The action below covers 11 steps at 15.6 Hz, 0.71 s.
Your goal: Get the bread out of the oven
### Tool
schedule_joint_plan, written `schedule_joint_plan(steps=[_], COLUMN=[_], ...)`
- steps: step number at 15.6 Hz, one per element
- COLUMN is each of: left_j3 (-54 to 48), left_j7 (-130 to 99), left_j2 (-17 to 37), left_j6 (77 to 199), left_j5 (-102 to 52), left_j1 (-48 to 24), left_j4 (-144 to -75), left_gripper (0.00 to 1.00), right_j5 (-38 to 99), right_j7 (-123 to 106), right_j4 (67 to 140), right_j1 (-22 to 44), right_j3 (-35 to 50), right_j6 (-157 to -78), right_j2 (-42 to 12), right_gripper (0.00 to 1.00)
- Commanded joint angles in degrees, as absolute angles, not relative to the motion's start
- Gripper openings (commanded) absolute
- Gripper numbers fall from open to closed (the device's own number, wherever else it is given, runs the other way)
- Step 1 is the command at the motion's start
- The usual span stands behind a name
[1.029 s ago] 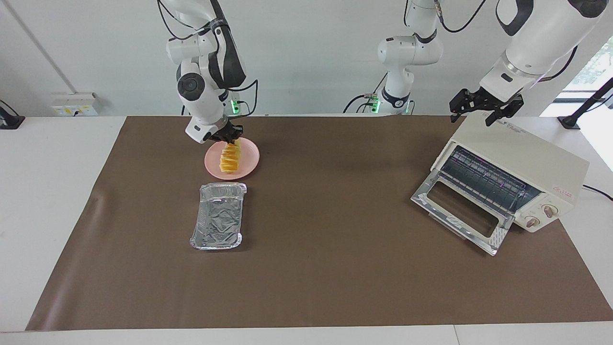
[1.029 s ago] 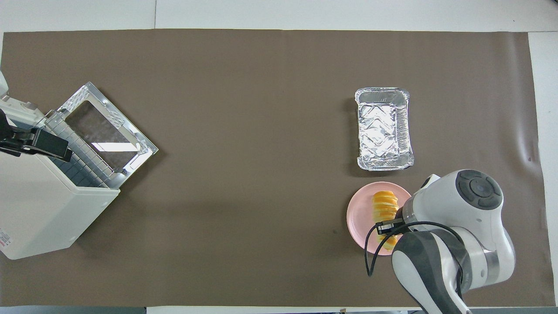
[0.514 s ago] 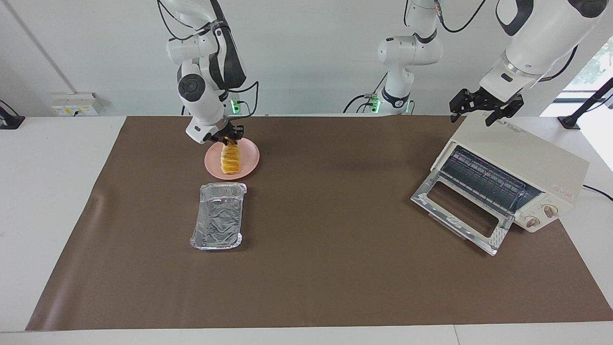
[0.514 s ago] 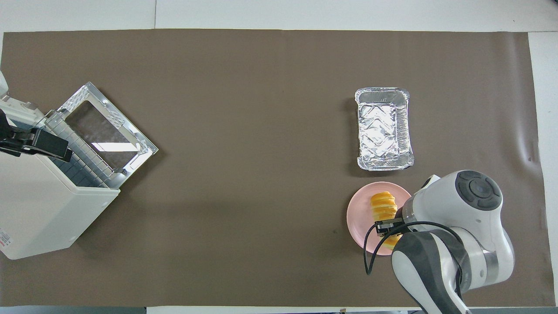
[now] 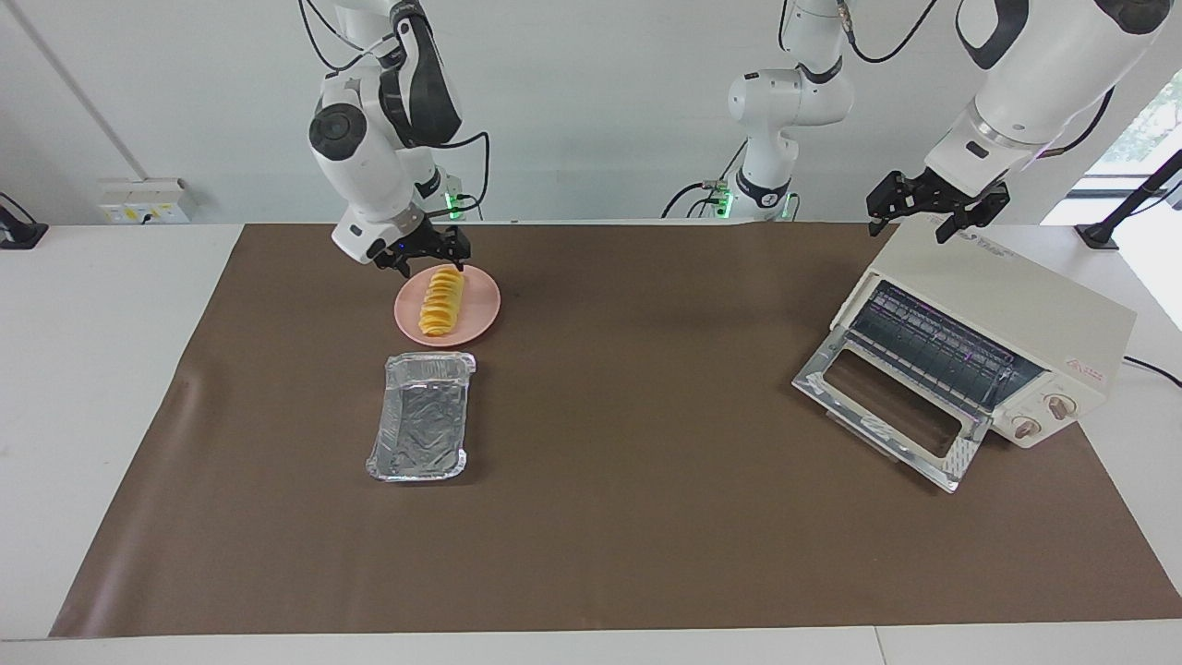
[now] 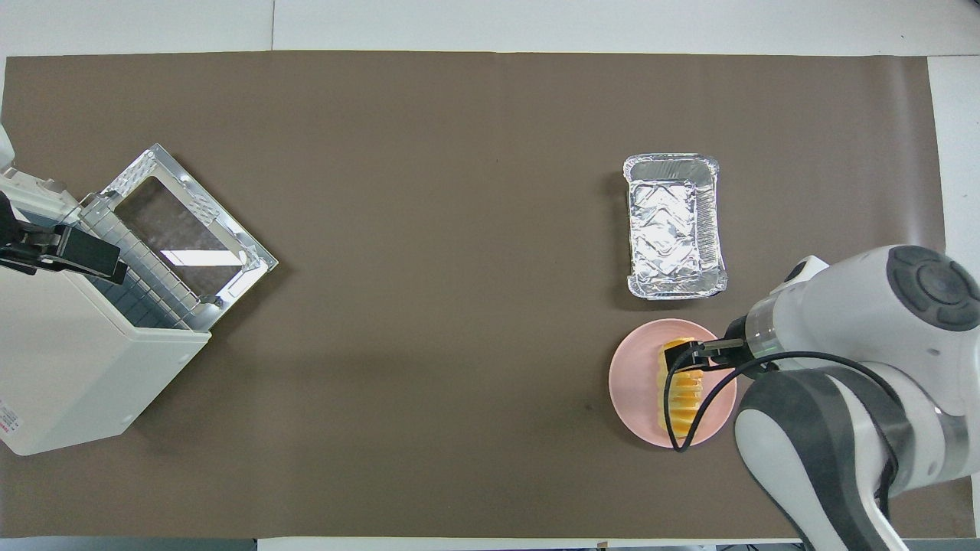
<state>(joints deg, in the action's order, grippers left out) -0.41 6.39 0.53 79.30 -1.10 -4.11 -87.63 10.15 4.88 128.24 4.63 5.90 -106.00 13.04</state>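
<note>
The bread (image 5: 438, 302), a ridged golden-yellow loaf, lies flat on a pink plate (image 5: 482, 309) near the right arm's base; it also shows in the overhead view (image 6: 681, 392) on the plate (image 6: 629, 383). My right gripper (image 5: 430, 258) hovers open just over the end of the bread farther from the robots, not touching it; it shows in the overhead view (image 6: 698, 354) too. The cream-white oven (image 5: 1007, 300) stands at the left arm's end with its glass door (image 5: 886, 406) dropped open and its rack bare. My left gripper (image 5: 931, 220) waits open over the oven's top.
A crinkled silver foil tray (image 5: 420, 429) lies empty beside the plate, farther from the robots; it shows in the overhead view (image 6: 674, 226). The oven (image 6: 61, 367) and its open door (image 6: 184, 229) take up the left arm's end. A brown mat (image 5: 646, 480) covers the table.
My right gripper has let go of the bread, risen and shifted toward the foil tray. The bread has settled flat on the plate. The left arm has not moved.
</note>
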Motion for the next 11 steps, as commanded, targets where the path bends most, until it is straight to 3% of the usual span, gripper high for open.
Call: schedule_joint_plan(steps=[1,6,11], left_j3=[-0.5,-0.6,-0.6], left_j7=[6.9,6.9,6.9], left_j2=[0.0,0.0,0.0], left_j6=[79.0,79.0,79.0], left_j5=[-0.3,-0.3,-0.3], left_j1=[-3.9,-3.8,-3.9], left_j4=[-87.5,-87.5,-87.5], left_gripper=[1.00,1.00,1.00], right_j5=[8.5,0.4,-0.2], right_j7=[4.9,4.5,4.3], right_j4=[117.4,100.4,98.0], right_j1=[2.1,0.5,-1.0], right_j3=[6.2,6.1,5.9], right_j6=[-100.0,-94.3,-91.8], right_j2=[11.7,5.3,3.0], right_gripper=[1.00,1.00,1.00])
